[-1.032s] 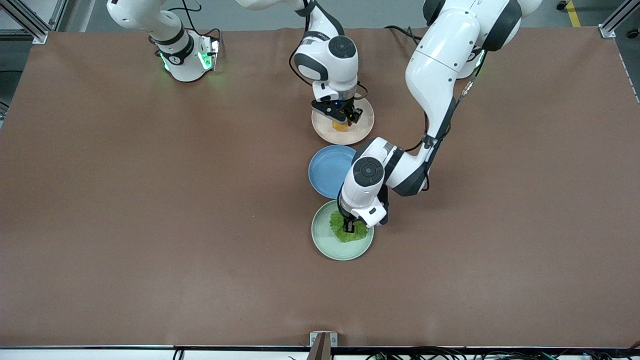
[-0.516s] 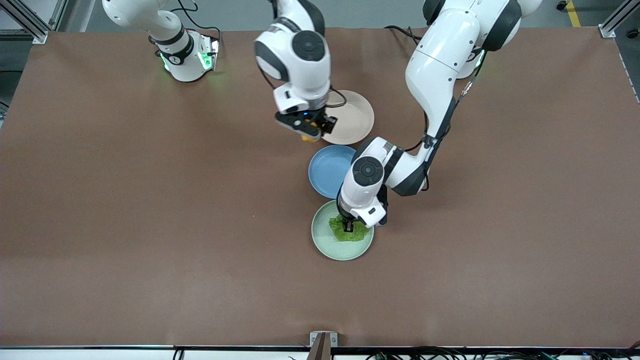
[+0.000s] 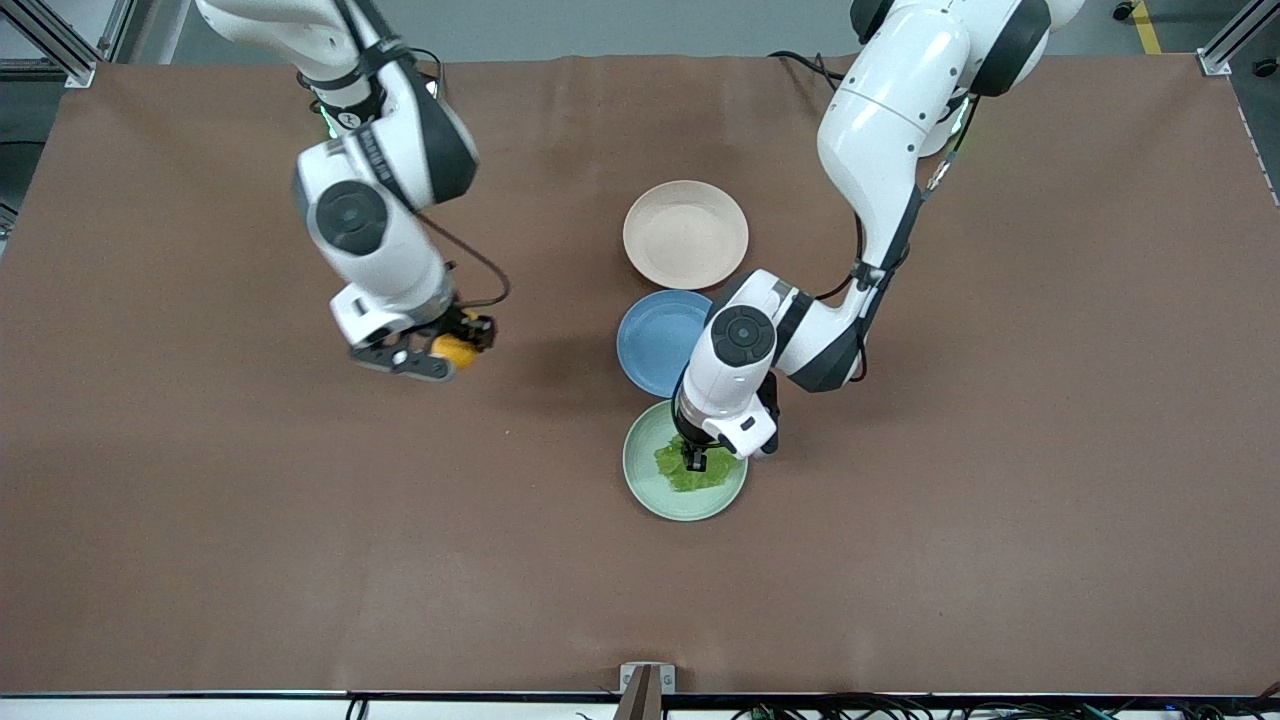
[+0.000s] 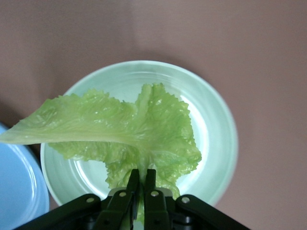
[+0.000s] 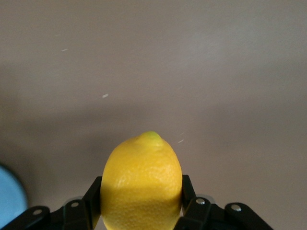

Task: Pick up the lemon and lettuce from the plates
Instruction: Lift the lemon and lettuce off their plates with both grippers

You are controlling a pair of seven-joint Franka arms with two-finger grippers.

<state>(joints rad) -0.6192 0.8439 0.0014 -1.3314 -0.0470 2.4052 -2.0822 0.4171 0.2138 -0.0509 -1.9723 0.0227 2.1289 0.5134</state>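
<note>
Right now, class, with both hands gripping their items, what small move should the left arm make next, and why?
Probably lift straight up. The left hand is shut on the lettuce leaf near its middle, over the mint green plate. The right hand already holds the lemon over bare table.

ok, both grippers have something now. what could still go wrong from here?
1. The left gripper pinches only a fold near the middle of the lettuce, over the green plate. The thin leaf could tear or slide out when lifted.
2. One long end of the leaf hangs out over the blue plate and might drag on its rim.
3. The right gripper holds the round, smooth lemon up over bare table; a fast swing might squeeze it out.
</note>
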